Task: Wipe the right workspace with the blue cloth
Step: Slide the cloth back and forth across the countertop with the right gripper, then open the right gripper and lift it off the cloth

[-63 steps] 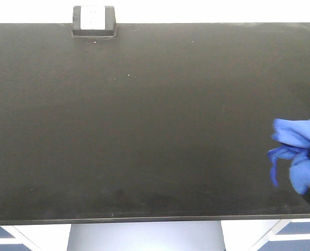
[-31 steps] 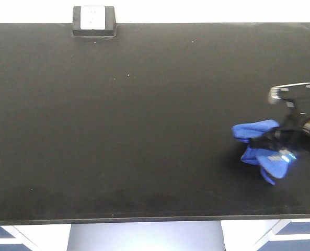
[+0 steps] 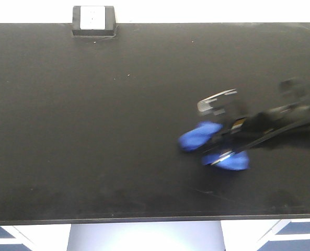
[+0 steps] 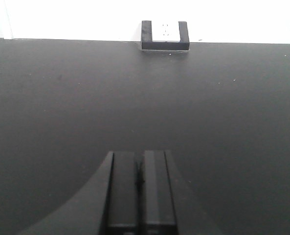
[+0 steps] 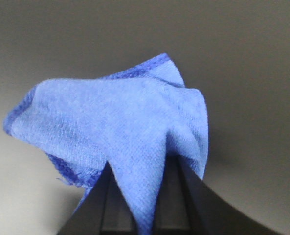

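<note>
While the right gripper (image 3: 221, 142) reaches in from the right side of the black benchtop (image 3: 92, 130), it has the blue cloth (image 3: 199, 136) pinched between its jaws. Front view is motion-blurred, so the arm (image 3: 280, 117) reads as a dark smear with a pale strip near its wrist. Cloth shows there as two blue lobes, one left of the fingertips, one lower and nearer the front edge. Both lobes sit low against the bench surface, right of centre and toward the front half; actual contact can't be confirmed through the blur.

Right wrist view is sharp: jaws closed down on the cloth (image 5: 120, 127), fabric bunched and fanning up and outward from the clamp point, stitched hem visible along the top and left edges. One fold drapes down between the two fingers (image 5: 171, 196). Plain dark bench behind it.

Left gripper (image 4: 140, 196), in its own wrist view, has its two fingers pressed together with only a thin seam between them, nothing held. It hangs over bare bench, pointing toward the back edge. Left arm doesn't show in the front view.

Small black box (image 3: 94, 21) with a white face sits at the back edge, left of centre, against the white wall; same box (image 4: 165, 35) appears in the left wrist view. Box is well apart from the cloth. White and blue cabinet fronts (image 3: 272, 235) show below the front edge.
</note>
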